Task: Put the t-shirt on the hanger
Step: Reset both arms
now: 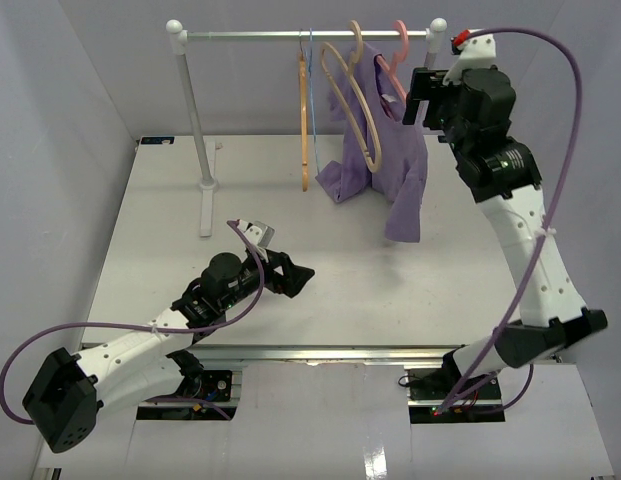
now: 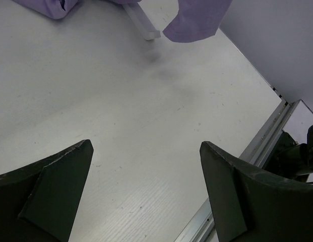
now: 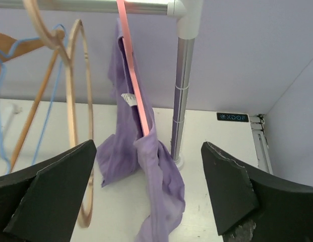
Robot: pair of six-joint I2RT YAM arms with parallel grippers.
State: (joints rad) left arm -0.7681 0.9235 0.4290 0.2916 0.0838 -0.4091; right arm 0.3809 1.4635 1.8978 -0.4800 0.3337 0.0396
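Cloth of the small lavender-purple soft fabric t-shirt (image 1: pixel 390 165) drapes from the pink plastic hanger (image 1: pixel 402 40), whose thick hook sits on the silver metal rail (image 1: pixel 260 35) near its right end. The garment hangs bunched and lopsided, one long fold dropping toward the white table (image 1: pixel 390 310); whether its lower edge touches the surface cannot be told. Two tan wooden hangers (image 1: pixel 358 100) and a thin blue wire hanger (image 1: pixel 310 80) crowd just beside it on the left, and the rail's upright post (image 3: pixel 182 91) stands close on the right. The right gripper (image 1: pixel 417 105) hovers high by that post, near the t-shirt but apart from it, fingers spread and empty. The left gripper (image 1: pixel 298 278) sits low over the table, also released and empty, with a wide bare stretch of tabletop between it and the cloth.
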